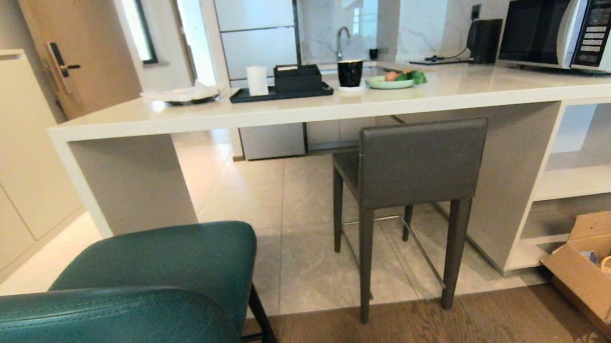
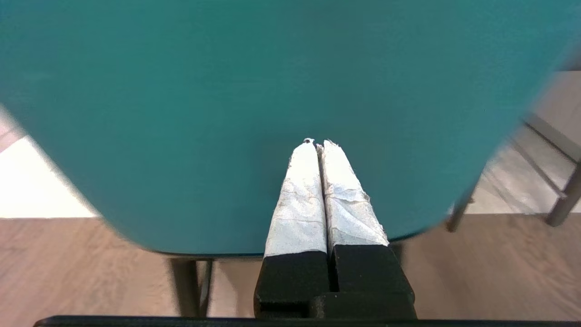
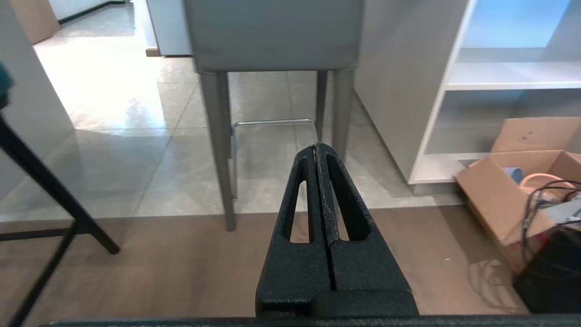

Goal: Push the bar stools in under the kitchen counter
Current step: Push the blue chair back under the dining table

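The teal bar stool point(image 1: 147, 290) stands close in front of me at the lower left, short of the kitchen counter point(image 1: 290, 108). Its curved back point(image 2: 272, 100) fills the left wrist view, and my left gripper point(image 2: 317, 143), shut and wrapped in white tape, has its tips at or against that back. The grey bar stool point(image 1: 418, 163) stands at the counter's front edge, its seat partly under the slab. My right gripper point(image 3: 316, 146) is shut with nothing in it and points at the grey stool's legs point(image 3: 218, 136) from a distance. Neither arm shows in the head view.
An open cardboard box point(image 1: 592, 270) with cables lies on the floor at the right beside white shelf cubbies point(image 1: 591, 178). The counter's white side panel point(image 1: 129, 184) stands ahead of the teal stool. On top are a microwave point(image 1: 569, 26), tray, cup and plate. A beige cabinet point(image 1: 3, 160) lines the left.
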You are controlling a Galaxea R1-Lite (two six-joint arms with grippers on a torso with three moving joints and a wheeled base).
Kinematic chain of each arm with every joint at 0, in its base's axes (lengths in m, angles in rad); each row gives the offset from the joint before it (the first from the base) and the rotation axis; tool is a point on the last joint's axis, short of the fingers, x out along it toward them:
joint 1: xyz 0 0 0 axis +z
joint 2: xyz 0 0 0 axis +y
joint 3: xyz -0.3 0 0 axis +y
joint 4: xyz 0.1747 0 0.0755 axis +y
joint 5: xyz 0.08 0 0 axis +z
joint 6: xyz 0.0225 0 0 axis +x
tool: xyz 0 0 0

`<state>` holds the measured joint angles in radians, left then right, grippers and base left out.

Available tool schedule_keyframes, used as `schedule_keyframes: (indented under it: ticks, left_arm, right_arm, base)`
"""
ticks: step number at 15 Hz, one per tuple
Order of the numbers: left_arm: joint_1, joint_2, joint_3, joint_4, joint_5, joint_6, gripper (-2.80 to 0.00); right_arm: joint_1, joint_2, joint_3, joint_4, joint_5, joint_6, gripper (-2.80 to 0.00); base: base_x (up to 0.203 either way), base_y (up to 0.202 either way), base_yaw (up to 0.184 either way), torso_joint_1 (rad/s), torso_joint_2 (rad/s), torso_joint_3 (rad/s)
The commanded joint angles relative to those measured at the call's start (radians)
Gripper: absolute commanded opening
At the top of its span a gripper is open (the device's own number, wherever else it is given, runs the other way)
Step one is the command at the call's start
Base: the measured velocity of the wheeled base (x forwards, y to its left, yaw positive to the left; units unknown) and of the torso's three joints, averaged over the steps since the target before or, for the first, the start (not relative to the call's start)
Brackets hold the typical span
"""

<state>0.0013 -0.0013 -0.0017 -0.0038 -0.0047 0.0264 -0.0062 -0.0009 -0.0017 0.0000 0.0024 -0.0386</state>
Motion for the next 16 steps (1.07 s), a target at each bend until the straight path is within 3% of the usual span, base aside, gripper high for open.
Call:
schedule_keyframes:
  ticks: [1,4,8,13,16]
  left_arm:
    - [0.0,0.0,0.0,-0.001,0.0,0.0,-2.8]
    - [0.0,0.0,0.0,0.001,0.0,0.0,-2.8]
    - [0.0,0.0,0.0,0.002,0.0,-0.006,-2.8]
    - [0.0,0.0,0.0,0.002,0.0,-0.006,-2.8]
    - [0.0,0.0,0.0,0.002,0.0,-0.006,-2.8]
  right_arm:
    - [0.0,0.001,0.0,0.0,0.001,-0.001,-2.8]
    - [0.0,0.001,0.0,0.0,0.001,-0.001,-2.8]
    - [0.0,0.001,0.0,0.0,0.001,-0.001,-2.8]
    - [0.0,0.001,0.0,0.0,0.001,-0.001,-2.8]
    - [0.0,0.001,0.0,0.0,0.001,-0.001,-2.8]
  base:
    - [0.0,0.2,-0.001,0.001,0.01,0.004]
    - [0.0,0.145,-0.002,0.002,0.0,0.003]
    - [-0.016,0.001,-0.002,0.001,0.0,0.0]
    - [-0.183,0.001,0.001,0.004,0.0,0.0]
    - [-0.033,0.0,-0.001,-0.002,0.0,-0.001]
